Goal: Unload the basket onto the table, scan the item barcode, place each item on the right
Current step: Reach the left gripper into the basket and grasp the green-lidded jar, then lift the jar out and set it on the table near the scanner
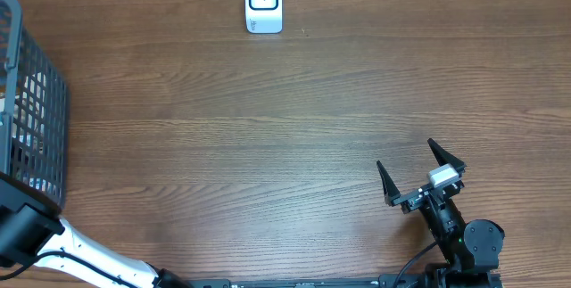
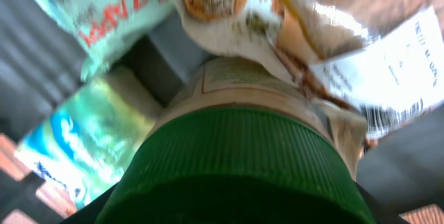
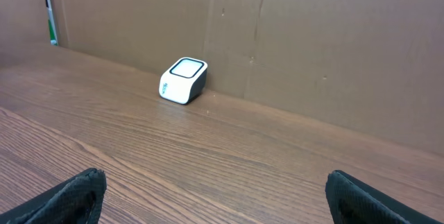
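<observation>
Jaws of the right gripper (image 1: 406, 155) stand wide, empty. Left gripper is about half open; its wrist view alone shows a green-lidded jar (image 2: 236, 161) among crinkly packets (image 2: 104, 9).

Top centre of the overhead frame: scanner (image 1: 263, 3), standing on the tabletop (image 1: 268, 136) close to its far edge, with a wall (image 3: 312, 44) just behind it in the right wrist frame. Far left, running off the frame: basket (image 1: 40, 101), well apart from the scanner. Lower left corner: left arm (image 1: 62, 239), meeting the basket's near end. Lower right: right gripper (image 1: 404, 152), over bare tabletop, well apart from scanner and basket. Left wrist frame, bottom centre: jar (image 2: 236, 161), lid nearest the camera, packets (image 2: 104, 5) crowded above and beside it.
</observation>
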Robot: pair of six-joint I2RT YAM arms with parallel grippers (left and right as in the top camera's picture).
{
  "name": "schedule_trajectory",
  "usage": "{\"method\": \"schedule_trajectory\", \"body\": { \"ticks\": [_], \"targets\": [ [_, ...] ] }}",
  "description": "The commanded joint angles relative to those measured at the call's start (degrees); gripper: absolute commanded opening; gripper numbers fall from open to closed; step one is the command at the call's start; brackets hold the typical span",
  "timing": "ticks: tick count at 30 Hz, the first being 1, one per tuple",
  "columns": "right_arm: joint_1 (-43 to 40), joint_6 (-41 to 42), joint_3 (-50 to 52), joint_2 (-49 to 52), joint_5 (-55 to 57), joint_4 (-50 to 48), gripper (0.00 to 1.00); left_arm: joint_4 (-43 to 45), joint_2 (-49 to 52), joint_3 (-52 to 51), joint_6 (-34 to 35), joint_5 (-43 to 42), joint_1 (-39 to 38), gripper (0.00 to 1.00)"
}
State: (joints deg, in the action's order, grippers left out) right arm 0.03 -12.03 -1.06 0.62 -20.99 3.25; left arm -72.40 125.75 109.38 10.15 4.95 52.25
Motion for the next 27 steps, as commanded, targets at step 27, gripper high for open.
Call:
{"method": "schedule_trajectory", "body": {
  "ticks": [27],
  "targets": [
    [0.1,0.3,0.6,-0.5,-0.1,-0.1,1.00,-24.4,-11.4,67.9,1.0,-21.5,-24.6,0.42]
  ]
}}
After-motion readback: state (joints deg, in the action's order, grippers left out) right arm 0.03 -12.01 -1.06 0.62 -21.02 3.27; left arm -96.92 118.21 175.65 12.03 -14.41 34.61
